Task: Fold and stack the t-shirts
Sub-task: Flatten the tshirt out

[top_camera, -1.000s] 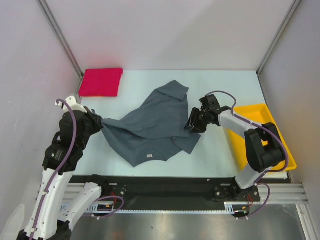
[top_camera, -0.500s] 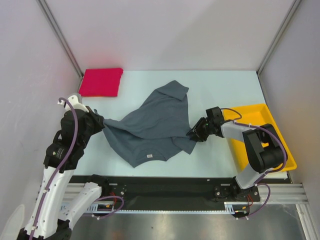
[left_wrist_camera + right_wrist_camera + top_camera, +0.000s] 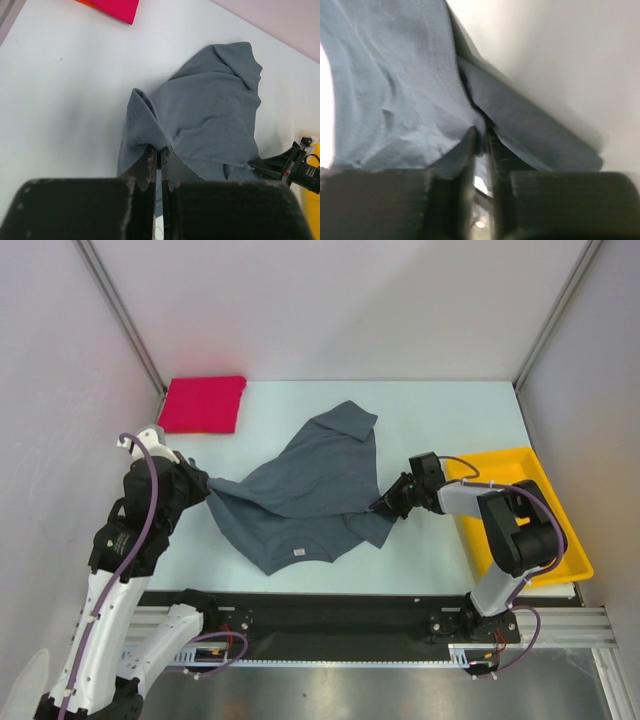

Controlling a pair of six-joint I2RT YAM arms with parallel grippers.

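Observation:
The slate-grey t-shirt (image 3: 310,485) lies crumpled in the middle of the table, collar label toward the near edge. My left gripper (image 3: 203,485) is shut on its left edge and lifts a peak of cloth (image 3: 142,127). My right gripper (image 3: 380,506) is low at the shirt's right edge, its jaws closed on a fold of grey cloth (image 3: 415,85). The pinkish-red t-shirt (image 3: 203,404) lies folded flat in the far left corner, apart from both grippers; its corner shows in the left wrist view (image 3: 116,8).
A yellow plastic tray (image 3: 530,510) stands at the right side, under my right arm. Walls and frame posts close in the left, far and right sides.
My right gripper has dropped at the shirt's right edge, where it now pinches cloth. The left gripper has kept its hold.

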